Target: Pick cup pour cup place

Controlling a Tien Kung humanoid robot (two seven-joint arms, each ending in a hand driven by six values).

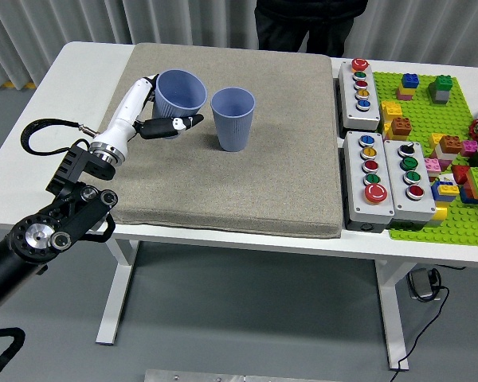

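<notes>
The left hand (155, 111) holds a blue ribbed cup (179, 94): its dark fingers (171, 126) curl around the front of the cup's lower wall, while the white back of the hand lies against the cup's left side. The held cup is tilted, its open mouth leaning up and toward the right. Its base is clear of the mat.

Just to the right of the fingers stands a second blue cup (233, 118), upright, mouth open to the ceiling. The two rims are close together, and a narrow gap shows between the cups.

Both cups are over a grey-beige mat (247, 191) that covers most of the white counter (80, 95). From the hand, the white forearm runs down and left to a black arm that leaves the picture at the lower left corner, with a black cable looping beside the wrist.

Well to the right of the fingers, past the mat's edge, lie three grey button boxes (369, 179) with coloured push buttons. Beyond them is a green baseplate (430, 111) scattered with coloured toy bricks.

At the far side of the counter, a person in dark clothing (303, 24) stands, hands not visible.
</notes>
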